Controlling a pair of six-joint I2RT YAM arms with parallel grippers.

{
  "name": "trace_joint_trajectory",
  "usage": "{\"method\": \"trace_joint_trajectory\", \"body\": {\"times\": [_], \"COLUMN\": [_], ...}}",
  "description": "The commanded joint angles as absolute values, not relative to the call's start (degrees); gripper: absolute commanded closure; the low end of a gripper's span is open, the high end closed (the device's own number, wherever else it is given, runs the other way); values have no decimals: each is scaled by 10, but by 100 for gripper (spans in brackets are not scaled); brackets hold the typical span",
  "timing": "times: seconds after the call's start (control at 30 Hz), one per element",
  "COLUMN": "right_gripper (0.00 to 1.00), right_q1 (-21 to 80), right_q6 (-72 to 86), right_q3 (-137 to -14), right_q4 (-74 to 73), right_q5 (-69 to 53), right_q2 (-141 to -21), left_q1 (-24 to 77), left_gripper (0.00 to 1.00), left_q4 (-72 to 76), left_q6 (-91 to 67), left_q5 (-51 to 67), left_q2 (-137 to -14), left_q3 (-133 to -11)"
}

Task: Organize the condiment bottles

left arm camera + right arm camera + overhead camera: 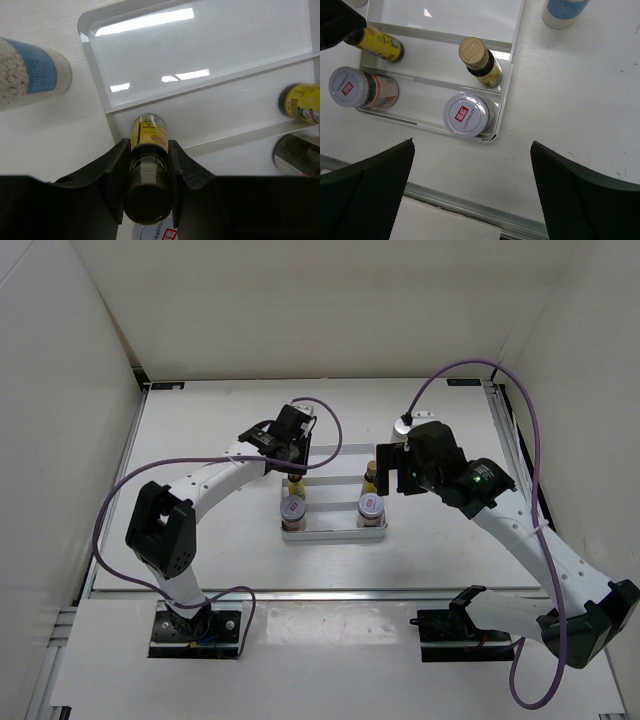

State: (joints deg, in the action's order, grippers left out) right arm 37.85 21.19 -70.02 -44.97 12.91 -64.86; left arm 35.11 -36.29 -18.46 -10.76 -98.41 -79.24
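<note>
Two red-labelled jars in white ribbed tray's lower compartment; two yellow bottles in middle compartment, one pinched by left gripper; right gripper spread open.

The tabletop is a pale white surface with a faint wood grain, showing a few small dark specks in the right wrist view. A white ribbed tray lies flat on it near the middle, its long sides running left to right and its ribs dividing it into three long compartments. Two white shakers with blue labels stand upright directly on the tabletop, outside the tray. The left shaker stands just beyond the tray's far left corner, close to the rim but apart from it. The right shaker stands just beyond the far right corner, also clear of the rim.
</note>
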Motion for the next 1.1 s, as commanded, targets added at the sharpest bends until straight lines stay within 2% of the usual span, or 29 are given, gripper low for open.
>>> {"method": "trace_joint_trajectory", "body": {"times": [0.0, 0.03, 0.1, 0.17, 0.23, 0.47, 0.57, 0.67, 0.73, 0.83, 0.9, 1.07], "right_gripper": [0, 0, 0, 0, 0, 0, 0, 0, 0, 0, 0, 0], "right_q1": [375, 375, 375, 375, 375, 364, 331, 275, 252, 221, 213, 200], "right_q6": [207, 207, 207, 207, 207, 183, 161, 128, 119, 105, 105, 99], "right_q3": [-695, -695, -695, -695, -695, -732, -765, -837, -899, -947, -964, -1022], "right_q4": [-442, -442, -442, -442, -442, -447, -447, -467, -482, -482, -475, -475], "right_q5": [132, 132, 132, 132, 137, 163, 149, 129, 120, 87, 82, 88], "right_q2": [-641, -641, -641, -641, -641, -647, -677, -733, -781, -825, -855, -943], "left_q1": [352, 352, 352, 352, 352, 352, 352, 318, 300, 287, 287, 287], "left_gripper": [63, 54, 43, 25, 0, 0, 0, 0, 0, 0, 0, 0], "left_q4": [-389, -389, -389, -389, -389, -453, -459, -459, -446, -396, -365, -278], "left_q6": [-178, -178, -184, -184, -184, -168, -136, -109, -98, -105, -117, -120], "left_q5": [-122, -122, -122, -122, -122, -172, -221, -221, -244, -345, -362, -417], "left_q2": [-997, -997, -997, -997, -997, -933, -876, -826, -804, -754, -698, -588], "left_q3": [-802, -802, -797, -797, -797, -867, -888, -875, -827, -717, -631, -516]}}
